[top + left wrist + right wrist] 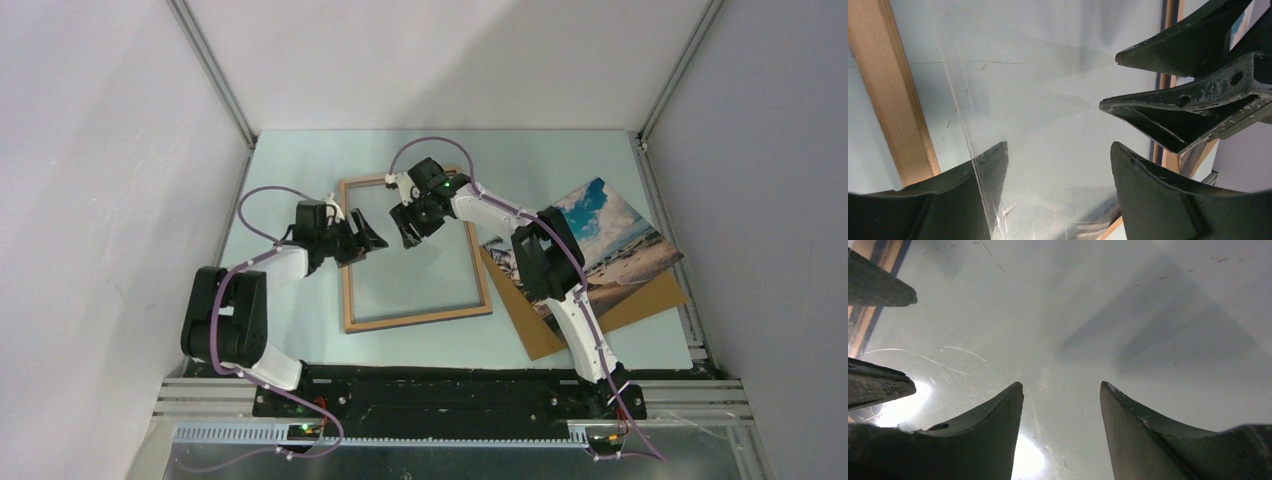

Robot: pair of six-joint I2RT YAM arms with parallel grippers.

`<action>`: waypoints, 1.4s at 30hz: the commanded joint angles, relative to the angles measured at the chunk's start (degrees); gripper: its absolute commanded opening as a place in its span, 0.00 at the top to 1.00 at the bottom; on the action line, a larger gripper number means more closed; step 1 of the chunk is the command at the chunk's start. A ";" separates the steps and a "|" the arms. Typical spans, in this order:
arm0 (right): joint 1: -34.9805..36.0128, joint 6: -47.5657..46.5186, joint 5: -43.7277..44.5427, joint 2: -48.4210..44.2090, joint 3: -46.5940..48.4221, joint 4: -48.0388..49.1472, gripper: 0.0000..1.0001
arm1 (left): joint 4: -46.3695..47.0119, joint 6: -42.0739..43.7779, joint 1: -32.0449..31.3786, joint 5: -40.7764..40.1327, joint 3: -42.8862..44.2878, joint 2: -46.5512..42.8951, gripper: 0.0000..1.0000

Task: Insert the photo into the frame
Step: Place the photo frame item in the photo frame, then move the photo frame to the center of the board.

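Two released, empty claws we note above the frame (415,320): left claw (372,243) facing right claw (405,232); photo (612,235) lies aside on brown board (655,298).

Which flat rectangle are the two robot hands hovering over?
The frame, wood-edged with a clear middle. The left gripper and right gripper are above it; the photo and brown board lie aside.
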 commanded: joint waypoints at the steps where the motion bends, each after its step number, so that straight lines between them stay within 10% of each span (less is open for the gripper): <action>1: -0.44 0.37 0.66 0.28 0.20 0.33 0.38 | -2.01 3.51 -0.29 -3.17 3.02 -3.06 0.18; 28: -0.62 1.11 -0.23 -2.32 -0.78 0.29 0.37 | -12.42 9.27 0.92 -18.69 6.19 -9.14 0.01; 42: -2.70 0.46 2.77 -14.66 -5.02 0.32 0.20 | -15.26 13.30 1.46 -19.23 9.57 -4.81 0.02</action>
